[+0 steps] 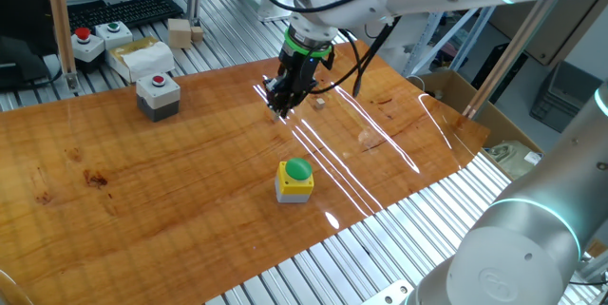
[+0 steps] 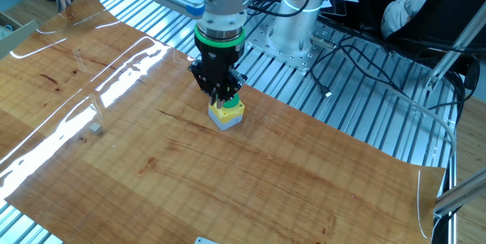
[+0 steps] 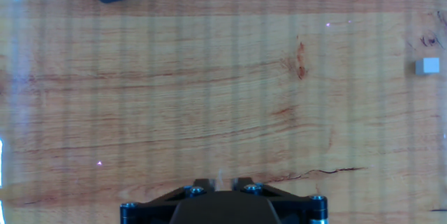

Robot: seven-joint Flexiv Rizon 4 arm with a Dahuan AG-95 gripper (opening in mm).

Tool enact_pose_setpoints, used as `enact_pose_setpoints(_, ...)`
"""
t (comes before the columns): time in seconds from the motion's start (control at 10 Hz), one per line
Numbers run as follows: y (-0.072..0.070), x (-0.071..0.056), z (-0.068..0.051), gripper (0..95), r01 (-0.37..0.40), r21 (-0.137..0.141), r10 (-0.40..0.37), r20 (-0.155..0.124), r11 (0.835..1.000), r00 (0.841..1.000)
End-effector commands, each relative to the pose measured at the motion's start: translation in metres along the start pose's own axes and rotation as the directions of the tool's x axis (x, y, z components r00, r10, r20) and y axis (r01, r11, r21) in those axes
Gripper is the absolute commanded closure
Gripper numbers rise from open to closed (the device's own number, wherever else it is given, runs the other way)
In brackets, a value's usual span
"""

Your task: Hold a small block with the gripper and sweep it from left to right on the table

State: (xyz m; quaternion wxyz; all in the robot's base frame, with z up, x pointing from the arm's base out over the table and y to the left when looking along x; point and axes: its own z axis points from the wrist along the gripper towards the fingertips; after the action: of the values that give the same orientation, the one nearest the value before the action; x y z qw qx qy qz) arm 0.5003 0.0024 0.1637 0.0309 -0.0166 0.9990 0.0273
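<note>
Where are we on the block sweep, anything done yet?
Done: nothing certain. The black fingered gripper points down with its tips well above the glossy orange-brown wooden table. In hand: the grasp, though I cannot tell whether its jaws hold anything. A tiny pale beige wooden cube lies loose on the board beside the gripper, apart from it. Left: a confirmed grip and the whole sweep.

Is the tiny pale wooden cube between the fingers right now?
No, the tiny pale wooden cube lies on the orange-brown board, apart from the gripper.
</note>
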Motion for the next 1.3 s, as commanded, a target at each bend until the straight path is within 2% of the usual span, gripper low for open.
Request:
enact_pose_setpoints(0.1,0.0,0.0,0.002,95.0,-0.001,0.003,0.001,0.0,1.0,1.0)
enact_pose_setpoints(0.5,0.002,-0.001,0.007,95.0,-0.005,-0.001,0.005,-0.007,1.0,1.0)
enact_pose_setpoints(0.7,0.003,-0.004,0.018,95.0,-0.008,-0.006,0.008,-0.007,1.0,1.0)
enact_pose_setpoints(0.9,0.001,-0.009,0.023,95.0,-0.02,-0.004,0.02,-0.017,1.0,1.0)
enact_pose_setpoints(1.0,-0.003,-0.011,0.025,95.0,-0.024,-0.004,0.024,-0.02,1.0,1.0)
enact_pose_setpoints(1.1,-0.019,-0.013,0.032,95.0,-0.014,-0.007,0.014,-0.022,1.0,1.0)
enact_pose_setpoints(1.3,-0.04,-0.017,0.044,95.0,0.01,-0.009,-0.01,-0.013,1.0,1.0)
